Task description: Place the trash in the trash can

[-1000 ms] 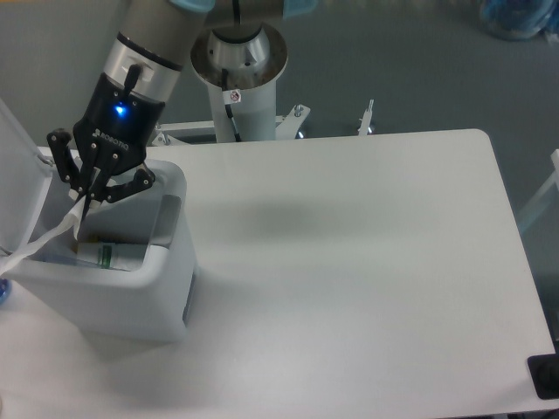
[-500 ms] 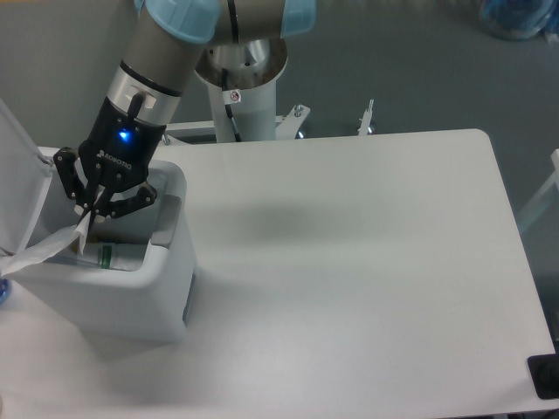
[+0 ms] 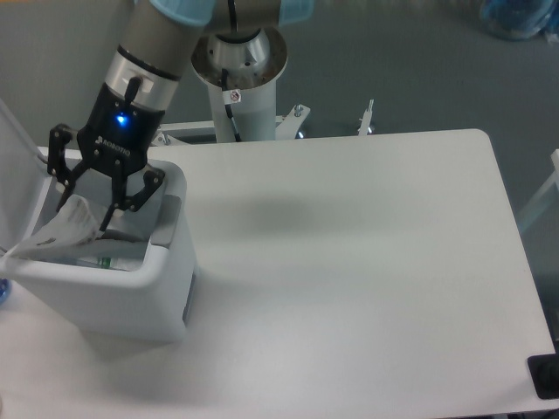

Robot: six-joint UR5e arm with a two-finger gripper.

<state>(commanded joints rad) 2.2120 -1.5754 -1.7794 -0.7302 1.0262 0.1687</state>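
Gripper (image 3: 86, 212) is sitting right over the open mouth of the bin (image 3: 166, 288), fingers spread wide, with the crinkly bag (image 3: 65, 229) sitting between and just under them. Doesn't look like it's pinching the bag at all, so I'd call it let go.

The bag is mostly inside the bin but bunched up high, and one end pokes out over the left rim, so it's not fully settled. Under it, down in the bin, you can just make out the bottle (image 3: 105, 260), a bit of green band showing. So both bits of trash look to be in the can, which sits at the left edge of the worktop (image 3: 349, 262) about midway between front and back.

The lid (image 3: 17, 166) is standing open on the left side of the bin.

My read: the job is basically done. What's left is backing the arm up and out, and maybe that overhanging bit of bag could flop out rather than slide in. Hard to say from here.
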